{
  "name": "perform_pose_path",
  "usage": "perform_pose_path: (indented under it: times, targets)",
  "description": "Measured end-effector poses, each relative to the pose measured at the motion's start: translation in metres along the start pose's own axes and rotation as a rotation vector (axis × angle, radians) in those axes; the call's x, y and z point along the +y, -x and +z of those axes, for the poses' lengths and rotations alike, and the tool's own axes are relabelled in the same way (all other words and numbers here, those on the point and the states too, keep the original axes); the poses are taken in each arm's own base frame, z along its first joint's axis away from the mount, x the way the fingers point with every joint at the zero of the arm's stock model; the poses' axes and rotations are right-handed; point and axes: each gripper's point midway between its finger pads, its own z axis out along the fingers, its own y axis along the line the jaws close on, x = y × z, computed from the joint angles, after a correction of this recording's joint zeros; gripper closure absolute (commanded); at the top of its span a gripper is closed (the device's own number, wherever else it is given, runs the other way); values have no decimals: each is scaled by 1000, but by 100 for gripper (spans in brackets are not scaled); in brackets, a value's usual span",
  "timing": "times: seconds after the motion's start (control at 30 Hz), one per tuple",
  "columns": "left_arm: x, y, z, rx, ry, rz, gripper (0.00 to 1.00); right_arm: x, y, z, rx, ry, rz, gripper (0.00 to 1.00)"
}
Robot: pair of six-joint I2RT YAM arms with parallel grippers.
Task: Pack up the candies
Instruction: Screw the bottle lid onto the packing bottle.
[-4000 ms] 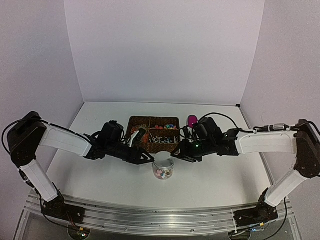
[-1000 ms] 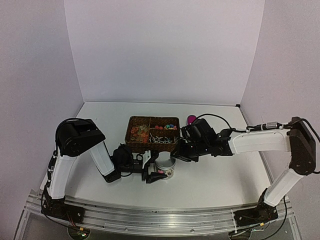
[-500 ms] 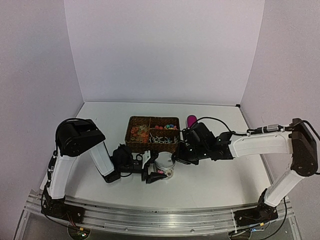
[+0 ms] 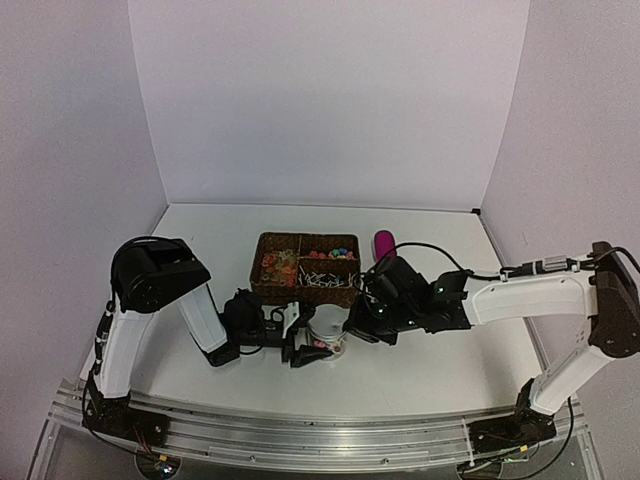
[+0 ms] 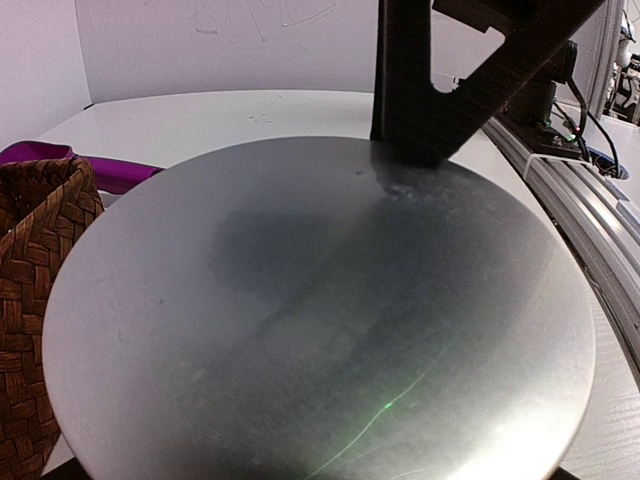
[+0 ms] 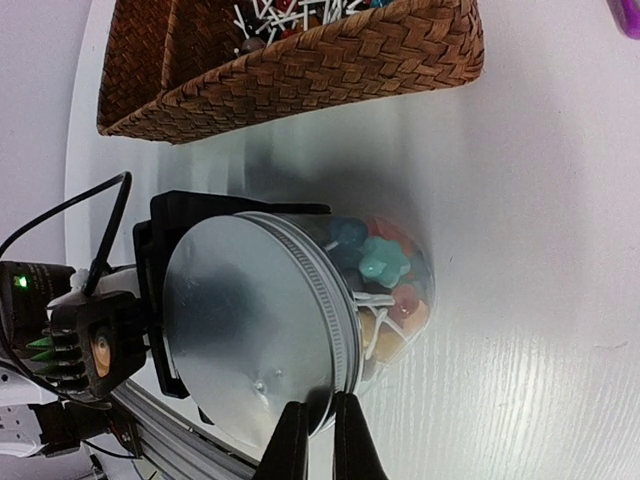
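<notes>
While in upright jar (image 6: 255, 335), candies (image 6: 381, 266) jumbled.

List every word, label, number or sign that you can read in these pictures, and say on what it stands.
None can be read. The lid, the jar, the basket and the purple scoop show no writing in any view.

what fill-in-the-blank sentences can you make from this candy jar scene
The right gripper pinches the rim of the silver ____.
The clear jar holds colourful ____.
Beyond the jar stands a woven ____ with compartments.
Missing words: lid; candies; basket.
</notes>
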Motion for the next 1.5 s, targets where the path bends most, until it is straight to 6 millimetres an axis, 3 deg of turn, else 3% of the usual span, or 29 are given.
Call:
perform_pose_path:
  times: [0.17,0.37,0.47,0.57,0.7,0.8,0.9,1.03,1.17,1.5]
  targets:
    - [-1,0,-2,-3,-9,2,21,5,-12,0,9,-6,32,86]
    - [3,-1,-3,0,12,-5,21,16,-67,-6,187,17,23,81]
    - [3,-1,-3,-1,13,-5,21,14,-75,-8,222,11,26,75]
    - [3,-1,-3,0,10,-3,21,8,-58,-13,212,4,46,68]
    - [0,-2,-5,-1,1,0,21,3,-3,-26,122,14,26,62]
    - [-1,-1,-5,-3,-8,4,21,11,37,-30,50,36,-51,60]
    - [-2,-1,-6,-2,-14,9,20,19,56,-23,27,39,-171,60]
    - [-2,-2,-6,-2,-18,11,20,23,62,2,50,20,-329,61]
    - [-2,-2,-6,-2,-19,12,20,10,54,21,98,-18,-422,68]
    - [-3,-2,-6,-2,-21,13,20,9,49,25,123,-7,-482,76]
